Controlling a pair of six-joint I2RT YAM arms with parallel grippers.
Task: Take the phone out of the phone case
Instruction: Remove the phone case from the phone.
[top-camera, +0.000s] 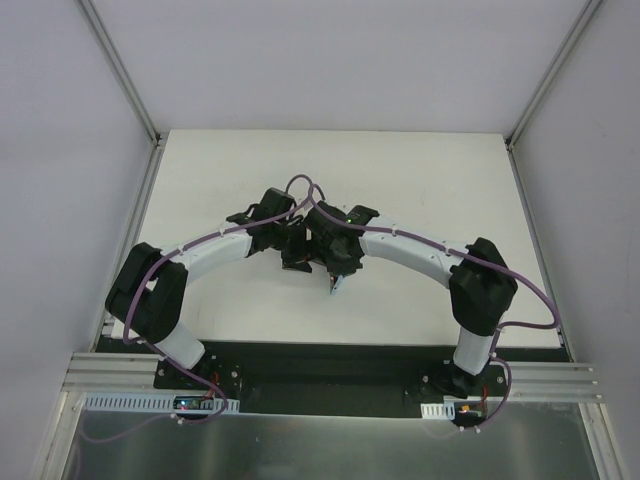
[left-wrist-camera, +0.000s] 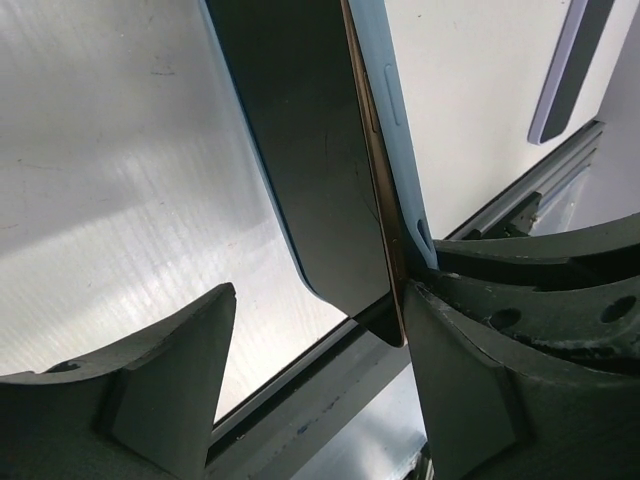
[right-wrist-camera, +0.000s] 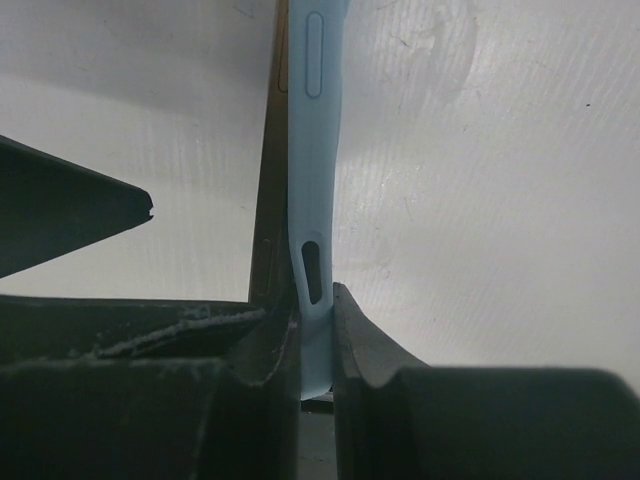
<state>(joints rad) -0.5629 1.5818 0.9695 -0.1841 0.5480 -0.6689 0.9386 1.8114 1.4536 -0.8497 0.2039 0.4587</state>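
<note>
The phone (left-wrist-camera: 300, 150) has a dark screen and a gold edge and sits in a light blue case (left-wrist-camera: 392, 95), held up on edge above the table. Its lower corner sticks out of the case. My right gripper (right-wrist-camera: 315, 305) is shut on the case's side wall (right-wrist-camera: 312, 150), with the phone's edge (right-wrist-camera: 268, 200) just left of it. My left gripper (left-wrist-camera: 320, 290) is open around the phone's lower corner, which touches its right finger (left-wrist-camera: 480, 380). In the top view both grippers (top-camera: 296, 248) (top-camera: 336, 262) meet mid-table, and a bit of the case (top-camera: 335, 284) shows below them.
The white table (top-camera: 420, 180) has grey walls on three sides. A metal rail (top-camera: 330, 385) with the arm bases runs along the near edge. Purple cables (top-camera: 300, 185) loop over the wrists. The left gripper's finger (right-wrist-camera: 70, 215) shows in the right wrist view.
</note>
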